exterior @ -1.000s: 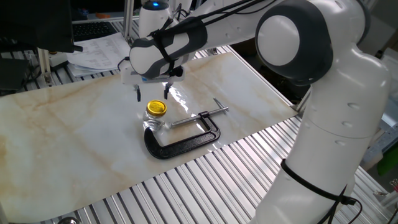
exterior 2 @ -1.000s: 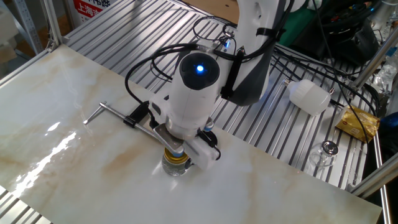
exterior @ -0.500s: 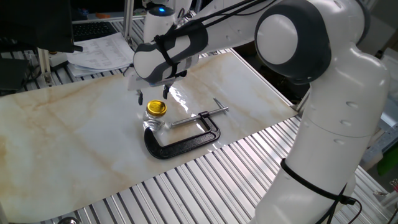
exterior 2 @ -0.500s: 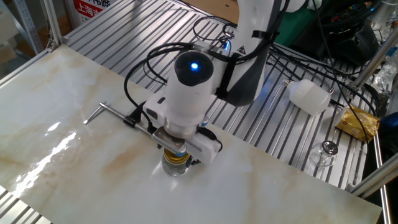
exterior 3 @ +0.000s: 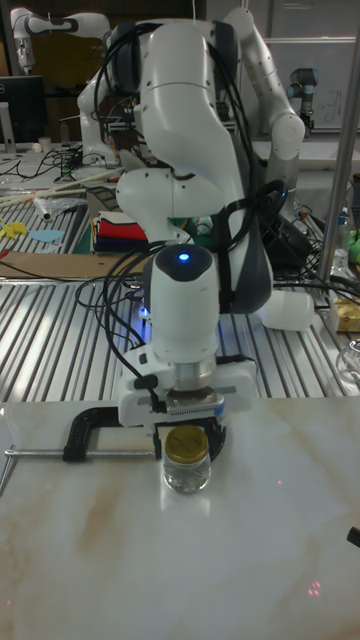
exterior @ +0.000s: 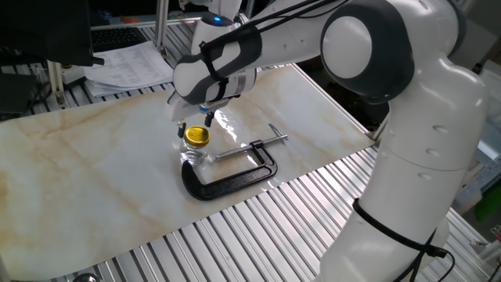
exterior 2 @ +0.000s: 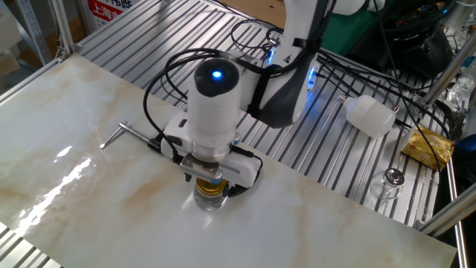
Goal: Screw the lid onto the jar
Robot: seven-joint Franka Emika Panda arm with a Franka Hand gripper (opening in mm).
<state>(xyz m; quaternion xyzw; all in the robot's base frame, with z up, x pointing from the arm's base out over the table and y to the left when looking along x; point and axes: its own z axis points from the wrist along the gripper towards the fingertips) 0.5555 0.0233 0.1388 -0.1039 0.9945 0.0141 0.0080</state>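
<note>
The small clear glass jar (exterior: 193,153) (exterior 2: 209,199) (exterior 3: 187,472) stands upright on the marble tabletop with the yellow lid (exterior: 196,136) (exterior 2: 210,187) (exterior 3: 187,443) sitting on its mouth. My gripper (exterior: 196,127) (exterior 2: 209,179) (exterior 3: 187,440) hangs straight down over the jar. It is open, one finger on each side of the lid at about the lid's height, with small gaps showing in the tall fixed view. In the other fixed view the hand covers most of the lid.
A black C-clamp (exterior: 232,170) (exterior 3: 88,418) with a silver screw lies right beside the jar. The marble board (exterior: 94,164) rests on a slatted metal table. A white plastic bottle (exterior 2: 370,115) and a yellow packet (exterior 2: 428,147) lie off the board.
The hand has turned about its vertical axis above the jar and dropped slightly. The jar, lid and clamp have stayed in place.
</note>
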